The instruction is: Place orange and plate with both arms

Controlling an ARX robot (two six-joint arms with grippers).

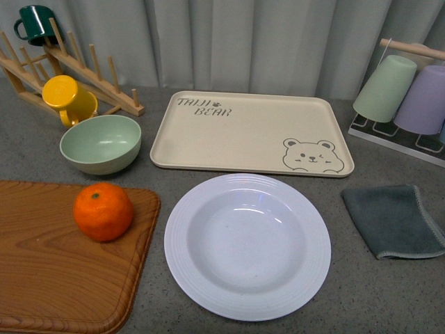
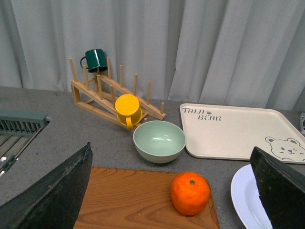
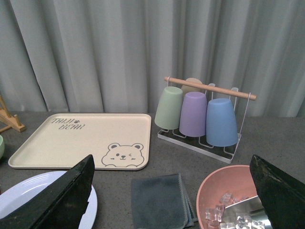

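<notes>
The orange rests on a wooden cutting board at the front left; the left wrist view shows the orange too. To its right on the grey counter lies the white plate, with its rim showing as the plate in the left wrist view and the plate in the right wrist view. Neither arm appears in the front view. My left gripper is open, held back from the orange and above the board. My right gripper is open over a grey cloth, holding nothing.
A beige bear tray lies behind the plate. A pale green bowl, a yellow mug and a green mug on a wooden rack stand at the back left. A cup rack stands at the back right. A pink bowl of ice sits near the cloth.
</notes>
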